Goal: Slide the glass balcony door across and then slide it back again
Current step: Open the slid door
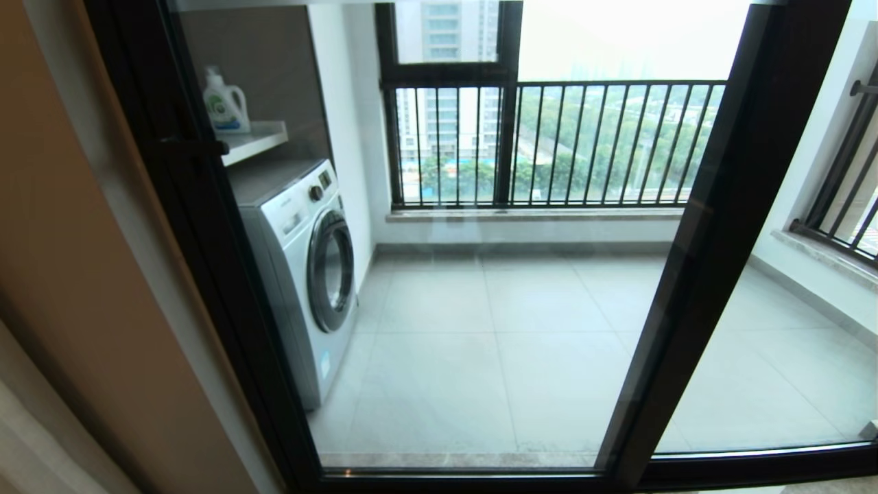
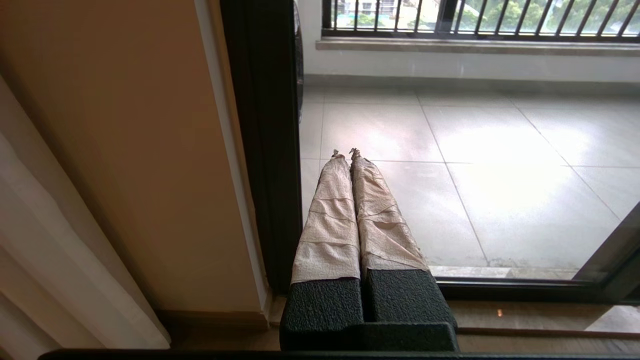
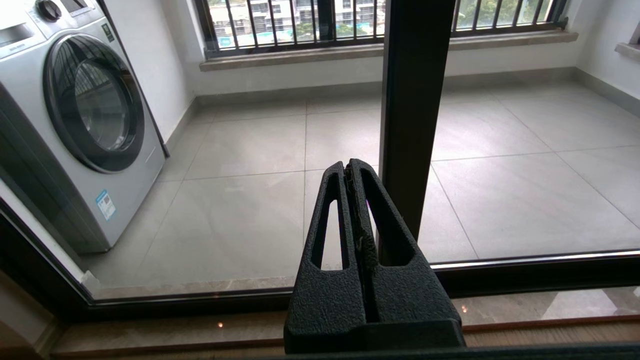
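In the head view both arms are out of sight. The glass balcony door (image 1: 439,274) runs off the top edge, its frame cut at lower left. The washing machine's (image 1: 302,267) label is too small to read.

Washing machine (image 1: 302,274) on tiled balcony floor (image 1: 494,343)

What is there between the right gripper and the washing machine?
In the right wrist view, only the glass balcony door and bare grey floor tiles separate the shut right gripper from the washing machine.
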You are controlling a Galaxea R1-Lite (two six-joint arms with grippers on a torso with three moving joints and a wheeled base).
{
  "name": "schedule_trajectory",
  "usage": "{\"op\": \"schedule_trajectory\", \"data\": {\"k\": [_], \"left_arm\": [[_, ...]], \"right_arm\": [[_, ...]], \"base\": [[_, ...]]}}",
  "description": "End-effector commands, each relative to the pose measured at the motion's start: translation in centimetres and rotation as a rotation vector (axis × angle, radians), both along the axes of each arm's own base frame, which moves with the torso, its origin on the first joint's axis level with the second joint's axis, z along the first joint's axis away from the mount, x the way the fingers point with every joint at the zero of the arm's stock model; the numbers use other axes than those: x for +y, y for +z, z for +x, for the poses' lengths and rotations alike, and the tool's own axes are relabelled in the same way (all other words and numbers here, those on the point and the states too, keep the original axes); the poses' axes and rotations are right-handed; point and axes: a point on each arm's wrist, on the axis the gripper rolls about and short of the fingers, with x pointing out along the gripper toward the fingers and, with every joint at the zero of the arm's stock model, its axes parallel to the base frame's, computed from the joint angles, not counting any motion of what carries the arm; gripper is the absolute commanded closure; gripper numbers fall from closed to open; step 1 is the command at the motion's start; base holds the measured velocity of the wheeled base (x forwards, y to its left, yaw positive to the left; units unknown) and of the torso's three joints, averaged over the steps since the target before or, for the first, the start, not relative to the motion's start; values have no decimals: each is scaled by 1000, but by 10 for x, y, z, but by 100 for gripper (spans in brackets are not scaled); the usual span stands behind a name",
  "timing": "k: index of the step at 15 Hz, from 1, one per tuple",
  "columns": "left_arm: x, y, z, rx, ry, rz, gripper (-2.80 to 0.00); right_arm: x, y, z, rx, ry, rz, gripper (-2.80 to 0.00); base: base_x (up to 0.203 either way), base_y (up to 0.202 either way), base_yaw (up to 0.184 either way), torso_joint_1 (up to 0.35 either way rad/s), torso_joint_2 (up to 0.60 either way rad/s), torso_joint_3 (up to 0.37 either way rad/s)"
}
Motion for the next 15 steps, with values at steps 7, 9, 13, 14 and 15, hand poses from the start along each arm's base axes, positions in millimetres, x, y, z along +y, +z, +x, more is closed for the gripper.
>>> {"op": "schedule_trajectory", "data": {"k": [7, 9, 13, 14, 15], "left_arm": [[0, 0, 0, -2, 1, 2, 0], [0, 18, -5, -72, 8, 3, 0], [0, 63, -8, -28, -18, 21, 0], [-1, 75, -2, -3, -34, 23, 0], [-1, 87, 5, 27, -49, 23, 0]], "right_arm": [[0, -3, 1, 13, 0, 0, 0], [0, -3, 1, 13, 0, 0, 0], [0, -3, 1, 13, 0, 0, 0], [0, -3, 1, 13, 0, 0, 0], [0, -3, 1, 13, 0, 0, 0]], "base": [[0, 0, 0, 0, 0, 0], [0, 0, 0, 0, 0, 0], [0, 0, 0, 0, 0, 0], [0, 0, 0, 0, 0, 0], [0, 0, 0, 0, 0, 0]]}}
